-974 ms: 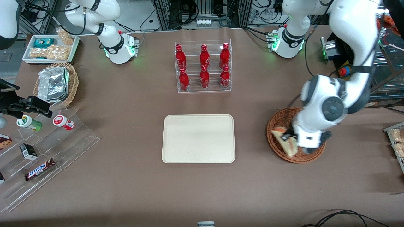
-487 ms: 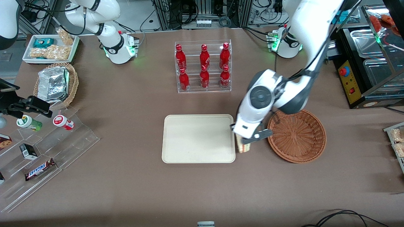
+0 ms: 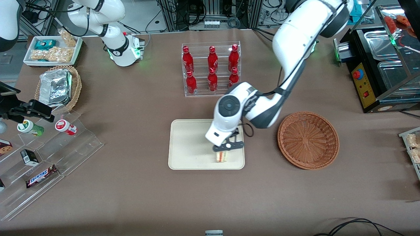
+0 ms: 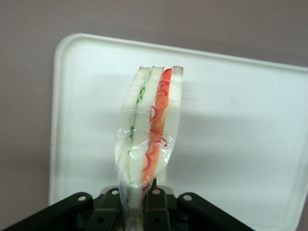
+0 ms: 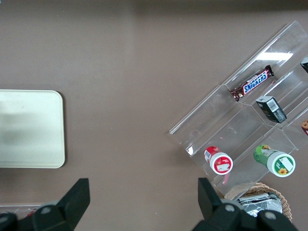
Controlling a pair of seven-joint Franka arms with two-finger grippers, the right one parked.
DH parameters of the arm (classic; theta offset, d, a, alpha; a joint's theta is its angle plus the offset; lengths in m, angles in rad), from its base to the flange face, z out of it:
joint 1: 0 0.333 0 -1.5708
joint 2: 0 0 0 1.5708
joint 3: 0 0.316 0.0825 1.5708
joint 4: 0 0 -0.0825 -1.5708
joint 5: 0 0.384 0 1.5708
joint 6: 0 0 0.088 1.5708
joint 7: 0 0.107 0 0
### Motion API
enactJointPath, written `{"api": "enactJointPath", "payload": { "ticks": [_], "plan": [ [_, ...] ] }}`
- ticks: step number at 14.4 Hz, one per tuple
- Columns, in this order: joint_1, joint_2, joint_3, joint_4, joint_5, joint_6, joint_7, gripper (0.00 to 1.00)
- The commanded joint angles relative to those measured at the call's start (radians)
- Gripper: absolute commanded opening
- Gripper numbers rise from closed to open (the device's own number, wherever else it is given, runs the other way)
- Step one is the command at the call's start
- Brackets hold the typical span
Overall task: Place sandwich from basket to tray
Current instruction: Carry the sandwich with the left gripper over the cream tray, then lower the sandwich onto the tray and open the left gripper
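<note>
Starting at the parked arm's end of the counter [image 3: 131,196]: passing a white tray of snacks [image 3: 77,54], farther from the front camera than everything else at that end. Coming next to a tan wicker basket [image 3: 76,86] holding a foil packet [image 3: 55,88]. Nearer the camera, meeting a stepped clear stand [image 3: 82,141] carrying a green-lidded tub [image 3: 30,127], a red-lidded tub [image 3: 65,127] and a Snickers bar [image 3: 41,176] on a lower step.

Moving toward the middle: reaching a clear rack of red bottles [image 3: 212,62], standing upright in two rows of three. Nearer the camera than the rack, finding the cream tray [image 3: 190,144] lying flat on the counter.

Over the tray, seeing the claw [image 3: 226,150] pointing down and clamping the sandwich [image 3: 222,156] between its fingers. Holding the sandwich above the part of the tray nearest the camera, toward the working arm's end, just inside the rim. Not being able to tell whether the sandwich is touching the tray's surface or hanging just above it.

In the left wrist view, looking along the claw [image 4: 143,197] at the sandwich [image 4: 149,139] pinched by one end and held edge-on, wrapped in clear film, showing pale green and orange-red filling between white bread, with the tray [image 4: 240,144] beneath.

Ending toward the working arm's end: finding the reddish-brown basket [image 3: 308,140] beside the tray, apart from it, with nothing showing inside.
</note>
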Motion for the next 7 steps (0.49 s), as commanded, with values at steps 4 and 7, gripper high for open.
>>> {"api": "enactJointPath", "payload": {
  "ticks": [4, 7],
  "plan": [
    [-0.062, 0.1, 0.018, 0.124, 0.014, 0.001, 0.017, 0.18],
    [-0.063, 0.115, 0.018, 0.124, 0.014, 0.036, 0.017, 0.18]
  ]
}}
